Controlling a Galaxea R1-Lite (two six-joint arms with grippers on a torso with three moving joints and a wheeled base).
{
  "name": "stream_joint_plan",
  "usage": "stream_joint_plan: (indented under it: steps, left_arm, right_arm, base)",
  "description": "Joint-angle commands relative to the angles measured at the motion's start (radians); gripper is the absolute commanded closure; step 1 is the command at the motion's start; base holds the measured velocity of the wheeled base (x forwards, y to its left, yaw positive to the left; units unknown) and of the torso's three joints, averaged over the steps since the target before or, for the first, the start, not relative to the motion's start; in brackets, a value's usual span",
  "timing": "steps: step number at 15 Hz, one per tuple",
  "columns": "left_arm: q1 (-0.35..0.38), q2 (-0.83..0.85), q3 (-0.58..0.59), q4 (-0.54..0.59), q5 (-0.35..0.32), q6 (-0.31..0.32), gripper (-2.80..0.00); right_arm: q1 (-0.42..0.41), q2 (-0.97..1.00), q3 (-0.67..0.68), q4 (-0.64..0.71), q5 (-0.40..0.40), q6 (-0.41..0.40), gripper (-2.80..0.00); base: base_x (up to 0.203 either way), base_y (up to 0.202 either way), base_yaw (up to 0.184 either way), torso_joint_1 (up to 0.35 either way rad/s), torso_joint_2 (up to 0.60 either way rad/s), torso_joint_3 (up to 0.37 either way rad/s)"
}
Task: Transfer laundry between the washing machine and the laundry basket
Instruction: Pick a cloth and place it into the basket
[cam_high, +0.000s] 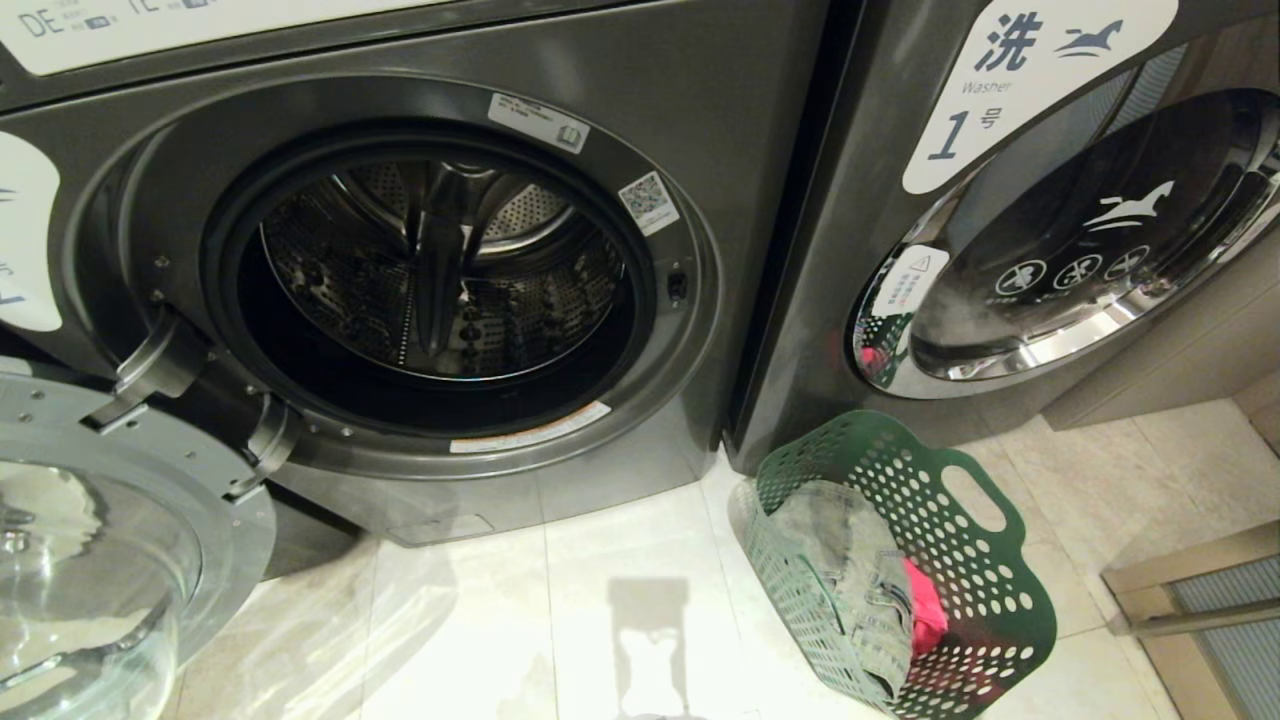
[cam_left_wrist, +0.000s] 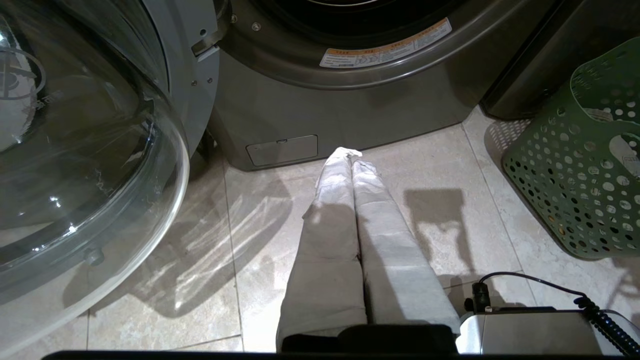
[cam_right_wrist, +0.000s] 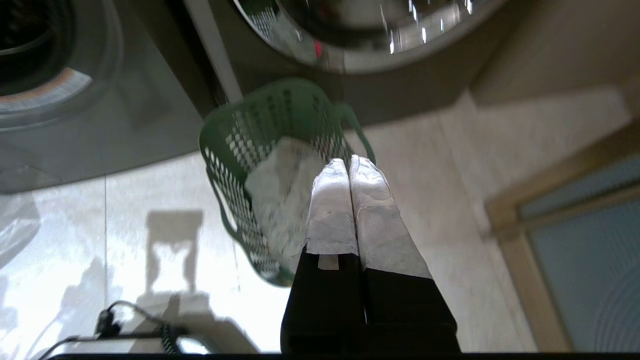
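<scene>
The dark grey washing machine stands with its round glass door swung open to the left, and no laundry shows in its steel drum. The dark green laundry basket sits on the floor to its right, holding a grey garment and a pink item. My left gripper is shut and empty, low over the tiles before the machine's base. My right gripper is shut and empty, hovering above the basket. Neither gripper appears in the head view.
A second machine labelled 1, door closed, stands behind the basket. The open door juts out over the floor on the left. Pale floor tiles lie between door and basket. A wooden-framed panel is at far right.
</scene>
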Motion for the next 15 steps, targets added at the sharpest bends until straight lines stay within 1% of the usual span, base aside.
stream_joint_plan:
  steps: [1, 2, 3, 4, 5, 6, 9, 11, 15]
  left_arm:
    - [0.000, 0.002, 0.000, -0.001, 0.001, -0.001, 0.00]
    - [0.000, 0.002, 0.000, 0.001, 0.001, -0.003, 0.00]
    - [0.000, 0.001, 0.000, 0.001, 0.001, -0.001, 0.00]
    - [0.000, 0.000, 0.000, 0.001, 0.001, -0.001, 0.00]
    - [0.000, 0.001, 0.000, 0.001, 0.001, -0.001, 0.00]
    - [0.000, 0.001, 0.000, 0.001, 0.001, -0.001, 0.00]
    - [0.000, 0.000, 0.000, 0.001, 0.001, -0.003, 0.00]
    - [0.000, 0.000, 0.000, 0.001, 0.001, -0.004, 0.00]
    - [0.000, 0.000, 0.000, 0.001, 0.001, -0.004, 0.00]
  right_arm:
    - [-0.002, 0.380, -0.074, 0.058, -0.009, 0.077, 0.00]
    - [-0.003, 0.488, -0.059, 0.061, -0.013, 0.105, 0.00]
    - [-0.004, 0.596, -0.034, 0.033, -0.015, 0.128, 0.00]
    - [-0.004, 0.700, -0.005, -0.024, -0.016, 0.145, 0.00]
    - [-0.005, 0.816, 0.023, -0.114, -0.019, 0.160, 0.00]
    - [-0.005, 0.917, 0.044, -0.204, -0.020, 0.170, -2.80]
    - [-0.010, 1.224, 0.070, -0.468, -0.017, 0.192, -2.80]
    - [-0.033, 1.428, 0.068, -0.664, -0.003, 0.194, -2.80]
    - [-0.103, 1.822, 0.037, -1.045, 0.068, 0.136, -2.80]
  base:
    - [0.000, 0.000, 0.000, 0.000, 0.00, 0.000]
    - [0.000, 0.000, 0.000, 0.000, 0.00, 0.000]
    - [0.000, 0.000, 0.000, 0.000, 0.00, 0.000]
    - [0.000, 0.000, 0.000, 0.000, 0.00, 0.000]
    - [0.000, 0.000, 0.000, 0.000, 0.00, 0.000]
    - [0.000, 0.000, 0.000, 0.000, 0.00, 0.000]
    - [0.000, 0.000, 0.000, 0.000, 0.00, 0.000]
    - [0.000, 0.000, 0.000, 0.000, 0.00, 0.000]
    - [0.000, 0.000, 0.000, 0.000, 0.00, 0.000]
